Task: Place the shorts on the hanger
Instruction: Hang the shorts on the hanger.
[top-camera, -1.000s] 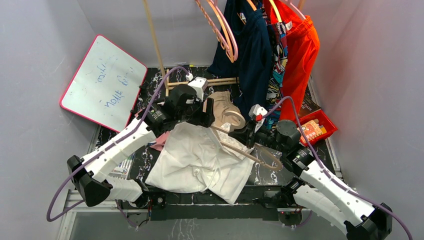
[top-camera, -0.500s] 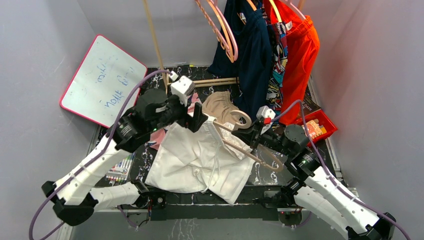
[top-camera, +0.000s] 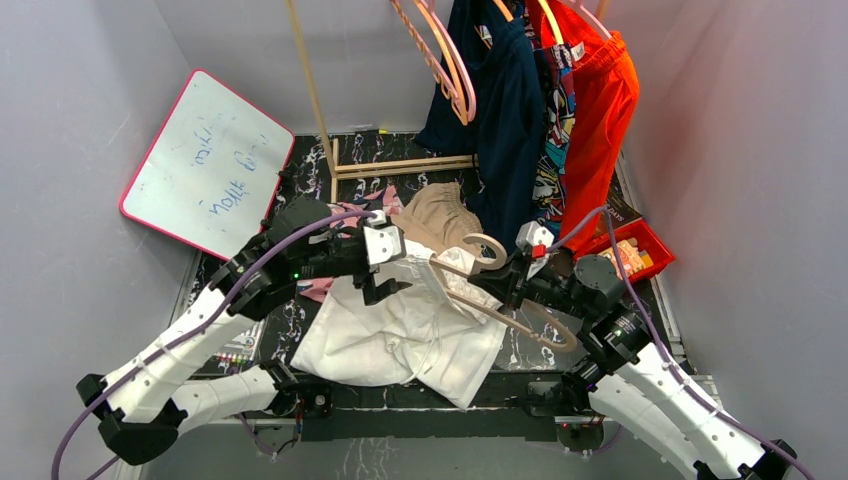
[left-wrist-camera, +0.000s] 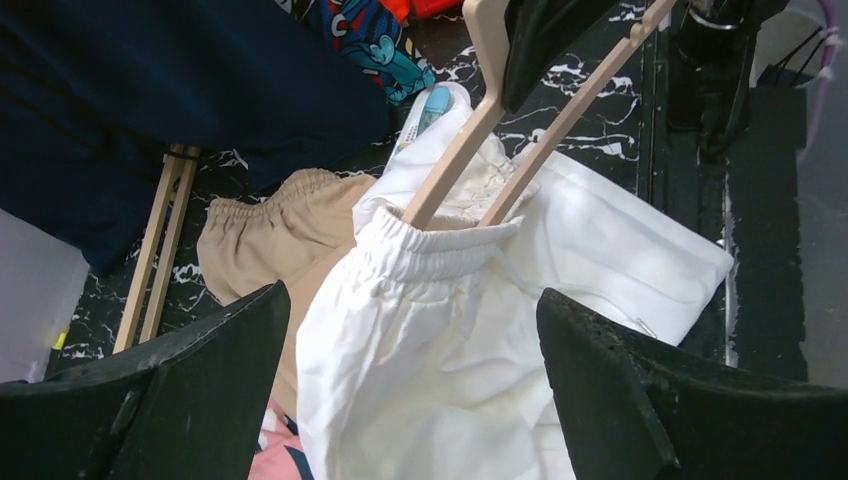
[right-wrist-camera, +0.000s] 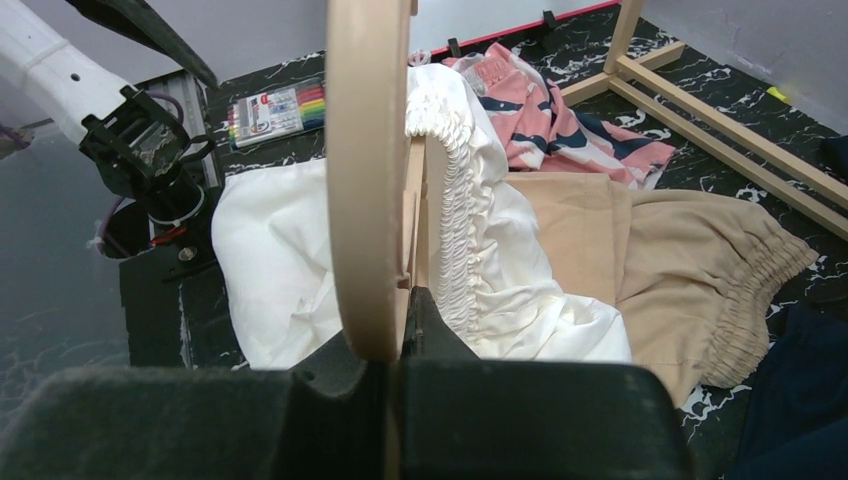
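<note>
The white shorts (top-camera: 395, 330) lie spread on the dark table in front of the arms. The beige hanger (top-camera: 535, 325) has one end pushed inside their gathered waistband (left-wrist-camera: 440, 250). My right gripper (top-camera: 500, 285) is shut on the hanger near its neck, with the hook (right-wrist-camera: 365, 150) rising just before the wrist camera. My left gripper (top-camera: 385, 280) is open and hovers over the waistband end of the shorts. The white fabric (left-wrist-camera: 450, 370) lies between its fingers (left-wrist-camera: 160, 400), not pinched. The hanger's two bars (left-wrist-camera: 455, 165) enter the waistband in the left wrist view.
Tan shorts (top-camera: 445, 215) and a pink navy-patterned garment (right-wrist-camera: 540, 110) lie behind the white shorts. A wooden rack (top-camera: 400, 165) holds pink hangers (top-camera: 440, 60), navy (top-camera: 505, 100) and orange (top-camera: 605, 100) clothes. Whiteboard (top-camera: 205, 165) at left, red bin (top-camera: 630, 258) at right, markers (right-wrist-camera: 275, 105) near the left base.
My left gripper has risen a little, turned and opened wider near the waistband. My right gripper has barely moved, and the hanger sits in the waistband about as before.
</note>
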